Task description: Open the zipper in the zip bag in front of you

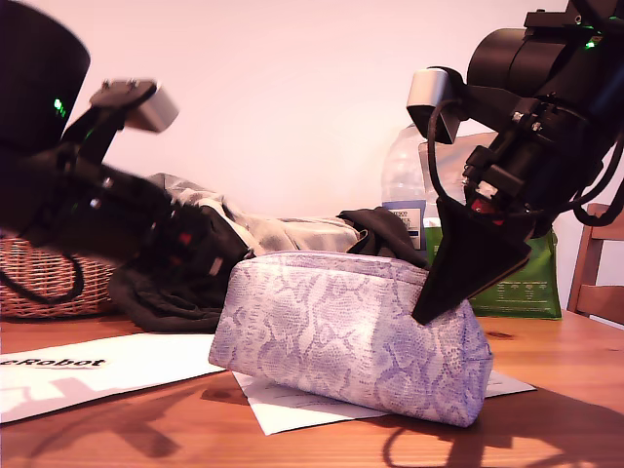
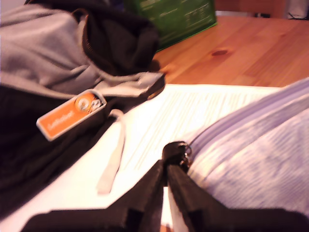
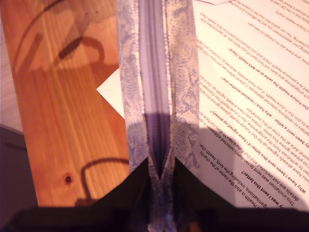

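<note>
Lilac-and-cream snakeskin-print zip bag, one only, sits upright on the wooden table, on top of a sheet of white paper. Its single zipper runs along the top edge and looks closed in the second wrist view.

Two grippers are at it. My first gripper, at the end towards the exterior view's left, has its jaws drawn together, with the small black pull at their tips. My second gripper pinches the pouch's top edge at the other end, the fabric clamped between its jaws.

Behind the pouch are one green foil bag, one clear plastic bottle with a blue label, one wicker basket and a heap of grey and black clothing carrying one orange tag, its lettering too blurred to read.

A printed sheet shows "eRobot"; the letter under the pouch mentions "NHS" and "Our Future Health".
</note>
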